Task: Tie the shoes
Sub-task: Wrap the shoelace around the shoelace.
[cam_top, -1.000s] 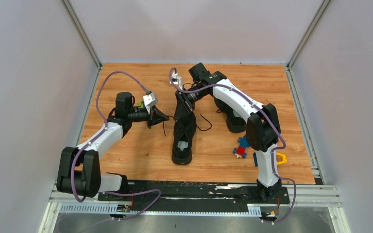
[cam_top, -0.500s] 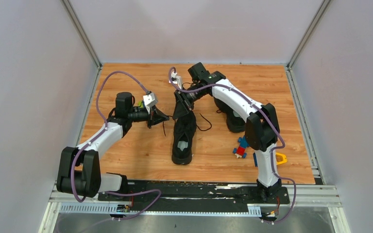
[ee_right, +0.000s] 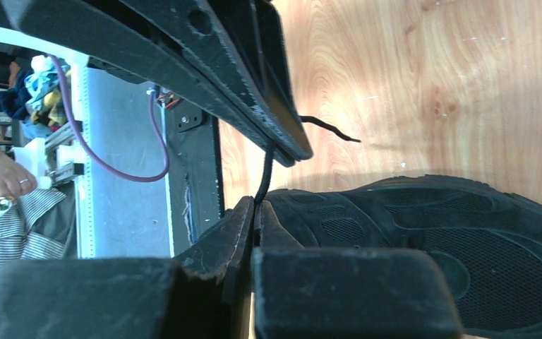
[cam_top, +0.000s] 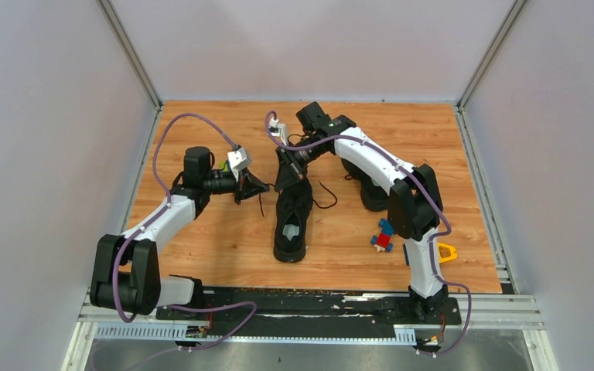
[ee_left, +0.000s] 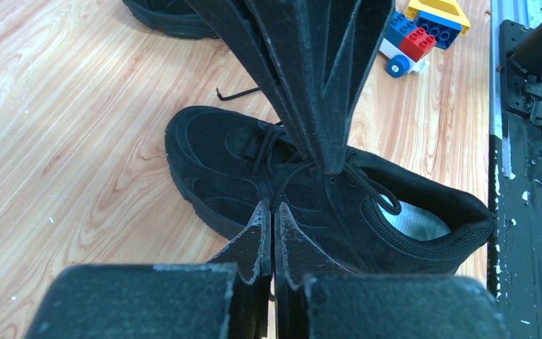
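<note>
Okay, both shoes sit on the wood table (cam_top: pixel 224 239). The centre shoe (cam_top: pixel 292 220) lies toe to the far side, heel w/ pale insole toward the arm bases. The second shoe (cam_top: pixel 373 199) is just right of it & a bit farther back, partly hidden under the right arm.

The right gripper (cam_top: pixel 288 166) is over the centre shoe's toe end. Its jaws are pressed together, w/ a thin black lace (ee_right: pixel 264 176) running in between the tips — looks pinched. The left gripper (cam_top: pixel 259 188) hangs just left of the centre shoe, beside its lacing. Its jaws are likewise together, and a strand from the eyelets reaches its tips — seems pinched too.

A loose lace end (ee_right: pixel 328 128) lies on the wood beside the centre shoe. The toy blocks (cam_top: pixel 384 235) sit right of its heel, apart from it, w/ a yellow piece (cam_top: pixel 448 251) farther right.
</note>
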Robot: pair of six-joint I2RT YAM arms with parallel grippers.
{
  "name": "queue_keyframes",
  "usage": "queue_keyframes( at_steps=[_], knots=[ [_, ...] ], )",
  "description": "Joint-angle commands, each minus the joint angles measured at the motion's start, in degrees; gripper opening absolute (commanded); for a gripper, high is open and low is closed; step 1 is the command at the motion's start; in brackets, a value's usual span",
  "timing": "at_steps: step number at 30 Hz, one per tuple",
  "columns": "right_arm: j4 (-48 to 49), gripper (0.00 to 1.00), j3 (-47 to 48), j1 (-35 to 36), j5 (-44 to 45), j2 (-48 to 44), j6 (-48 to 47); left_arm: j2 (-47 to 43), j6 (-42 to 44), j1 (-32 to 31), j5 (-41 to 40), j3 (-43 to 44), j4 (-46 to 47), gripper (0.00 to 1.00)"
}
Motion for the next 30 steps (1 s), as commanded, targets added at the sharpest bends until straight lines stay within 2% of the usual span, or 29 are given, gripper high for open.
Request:
queue_keyframes(
  at_steps=[1,7,13,23,30],
  knots=[
    [0.3,0.0,4.1,-1.1,4.8,-1.4,-3.1,-2.5,0.3,-0.1,1.3,-0.3,1.3,0.0],
    [-0.6,0.0,7.2,-1.9,8.6,-2.6,-5.6,-1.8,-4.3,-3.2,-0.8,-2.1,8.7,0.0],
    [-1.1,0.0,6.6,-1.9,10.5,-4.9,-6.9,-0.1,-0.9,-6.8,-1.5,-0.8,4.9,0.0],
    [-1.3,0.0,4.8,-1.9,15.6,-8.8,-9.5,2.3,-0.6,-10.5,-3.6,-0.8,5.6,0.0],
    [-0.4,0.0,3.8,-1.9,23.4,-9.8,-10.3,4.6,0.3,-12.7,-6.6,-0.4,5.9,0.01]
  ],
)
